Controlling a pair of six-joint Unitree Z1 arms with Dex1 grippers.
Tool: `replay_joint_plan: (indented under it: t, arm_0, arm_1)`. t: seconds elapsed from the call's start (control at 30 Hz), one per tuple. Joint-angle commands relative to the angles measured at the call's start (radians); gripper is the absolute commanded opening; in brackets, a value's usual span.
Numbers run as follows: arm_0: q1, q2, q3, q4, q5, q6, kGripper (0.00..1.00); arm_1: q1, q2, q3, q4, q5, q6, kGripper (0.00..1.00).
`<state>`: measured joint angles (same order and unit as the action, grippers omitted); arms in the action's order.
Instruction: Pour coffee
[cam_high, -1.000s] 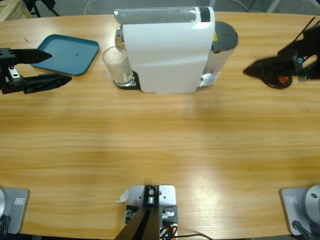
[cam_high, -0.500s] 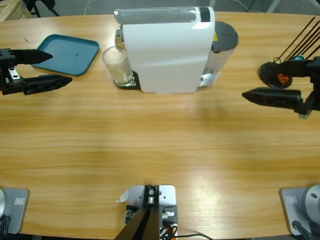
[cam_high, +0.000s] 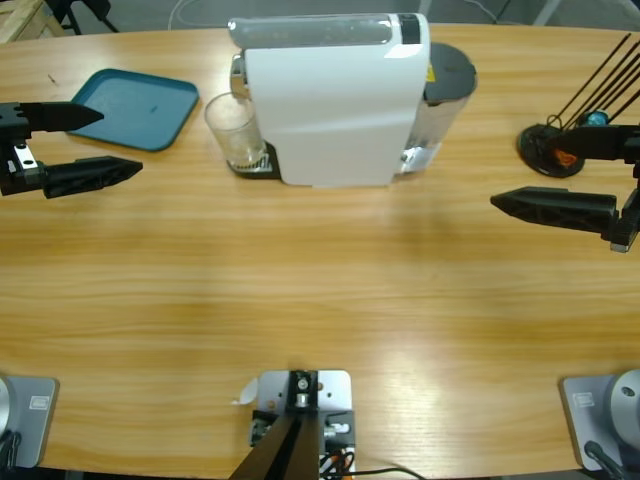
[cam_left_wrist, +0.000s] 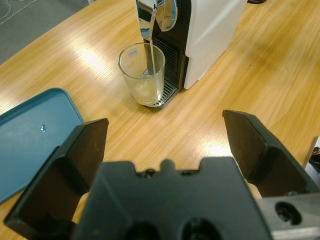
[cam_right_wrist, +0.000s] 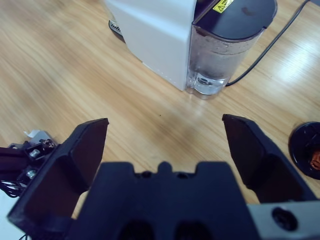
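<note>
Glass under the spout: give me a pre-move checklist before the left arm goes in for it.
1. Left end effector open, empty: ok.
2. Glass upright on the drip tray: ok.
3. Stream still running from the spout into the glass: not ok, wait.
4. Path from left end effector to glass free of things: ok.
5. Right end effector open, away from the coffee machine: ok.
6. Fill level: shallow, pale liquid; cannot tell if finished.

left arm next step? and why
Probably move the left gripper forward toward the glass. Its jaws are open and empty, short of the glass, which stands on the coffee machine's drip tray under the spout with only a little pale liquid in it. The right gripper sits open, far off on the other side.
</note>
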<state>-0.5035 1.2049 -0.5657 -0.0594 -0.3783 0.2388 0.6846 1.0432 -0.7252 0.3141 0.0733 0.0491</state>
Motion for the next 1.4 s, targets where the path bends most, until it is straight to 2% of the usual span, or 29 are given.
replay_joint_plan:
  t: [0.03,1.4]
  arm_0:
    - [-0.009,-0.022,0.035,0.015,-0.019,0.010,1.000]
    - [-0.032,-0.012,0.047,0.015,-0.021,-0.004,1.000]
  arm_1:
    - [0.010,-0.014,0.028,0.005,0.011,-0.012,1.000]
    - [0.010,0.038,-0.002,0.005,-0.004,0.005,1.000]
